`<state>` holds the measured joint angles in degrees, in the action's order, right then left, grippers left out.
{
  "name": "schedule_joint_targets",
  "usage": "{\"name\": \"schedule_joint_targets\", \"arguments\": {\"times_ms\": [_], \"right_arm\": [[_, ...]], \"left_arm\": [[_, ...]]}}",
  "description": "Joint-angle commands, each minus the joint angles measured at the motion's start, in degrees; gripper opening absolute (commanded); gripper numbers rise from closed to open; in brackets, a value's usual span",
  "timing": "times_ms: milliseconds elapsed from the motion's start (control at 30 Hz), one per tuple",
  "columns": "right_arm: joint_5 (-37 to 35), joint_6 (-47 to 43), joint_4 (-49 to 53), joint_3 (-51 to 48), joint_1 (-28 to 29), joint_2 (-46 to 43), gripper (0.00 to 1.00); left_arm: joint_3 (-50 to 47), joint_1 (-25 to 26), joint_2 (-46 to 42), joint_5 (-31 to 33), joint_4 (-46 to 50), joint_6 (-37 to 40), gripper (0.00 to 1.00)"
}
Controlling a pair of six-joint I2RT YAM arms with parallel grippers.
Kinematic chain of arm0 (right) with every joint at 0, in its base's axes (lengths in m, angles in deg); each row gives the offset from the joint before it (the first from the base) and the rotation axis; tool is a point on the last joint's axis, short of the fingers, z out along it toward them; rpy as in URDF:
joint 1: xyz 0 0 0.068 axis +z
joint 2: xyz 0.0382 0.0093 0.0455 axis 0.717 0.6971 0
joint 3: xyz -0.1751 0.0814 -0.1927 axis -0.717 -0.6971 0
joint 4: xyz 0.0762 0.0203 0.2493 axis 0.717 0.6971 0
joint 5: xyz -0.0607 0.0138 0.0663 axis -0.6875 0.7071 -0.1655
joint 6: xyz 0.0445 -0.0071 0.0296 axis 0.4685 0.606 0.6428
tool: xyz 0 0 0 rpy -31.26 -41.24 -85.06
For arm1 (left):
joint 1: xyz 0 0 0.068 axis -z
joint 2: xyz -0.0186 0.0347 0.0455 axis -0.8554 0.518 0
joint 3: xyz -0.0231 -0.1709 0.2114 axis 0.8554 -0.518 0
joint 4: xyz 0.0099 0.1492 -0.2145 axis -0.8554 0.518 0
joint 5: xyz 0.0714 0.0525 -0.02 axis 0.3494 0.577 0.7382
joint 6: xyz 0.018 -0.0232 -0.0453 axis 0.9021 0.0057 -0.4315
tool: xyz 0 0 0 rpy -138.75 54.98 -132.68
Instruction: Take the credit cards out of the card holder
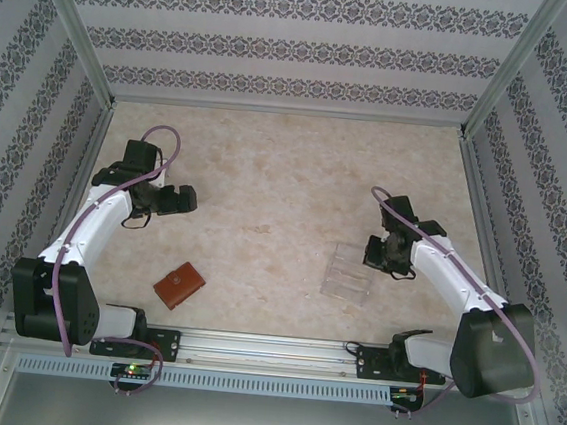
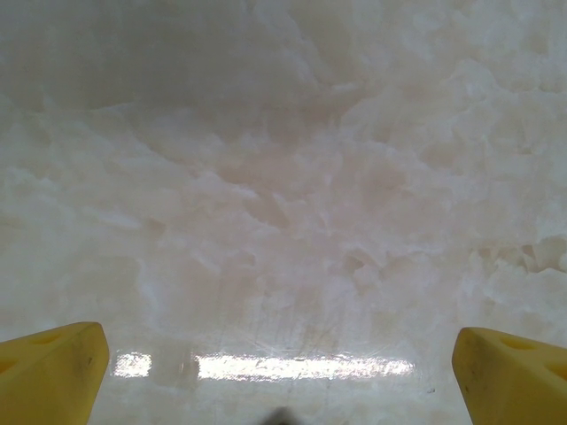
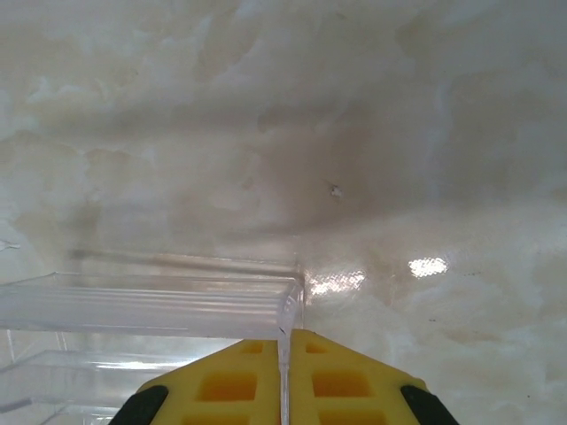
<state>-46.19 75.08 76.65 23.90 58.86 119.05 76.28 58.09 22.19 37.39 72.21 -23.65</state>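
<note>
The card holder (image 1: pixel 178 285), a small reddish-brown leather case, lies folded shut on the table near the front, left of centre. The credit cards are hidden from view. My left gripper (image 1: pixel 186 201) hovers behind the case and apart from it. In the left wrist view the left gripper (image 2: pixel 283 354) is open, its yellow fingers (image 2: pixel 53 372) set wide over bare tabletop. My right gripper (image 1: pixel 375 254) is at the right end of a clear acrylic stand (image 1: pixel 348 272). In the right wrist view the right gripper (image 3: pixel 285 341) is shut on the thin side wall of the acrylic stand (image 3: pixel 151 305).
The marble-patterned tabletop (image 1: pixel 286 183) is enclosed by patterned walls at the back and both sides. A metal rail (image 1: pixel 271 347) carrying the arm bases runs along the front edge.
</note>
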Motion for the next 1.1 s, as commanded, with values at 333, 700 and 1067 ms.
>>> {"name": "schedule_joint_targets", "arguments": {"times_ms": [333, 700, 1067], "right_arm": [[-1.3, -0.1, 0.8, 12.3, 4.8, 9.7, 0.08], [-0.9, -1.6, 3.0, 27.6, 9.1, 24.8, 0.08], [0.3, -4.1, 7.7, 44.0, 10.0, 38.4, 0.07]], "left_arm": [[-0.5, 0.3, 0.4, 1.9, 0.2, 4.0, 1.00], [-0.7, 0.4, 0.1, 1.8, 0.3, 4.0, 1.00], [-0.8, 0.3, 0.2, 0.4, 0.1, 4.1, 1.00]]}}
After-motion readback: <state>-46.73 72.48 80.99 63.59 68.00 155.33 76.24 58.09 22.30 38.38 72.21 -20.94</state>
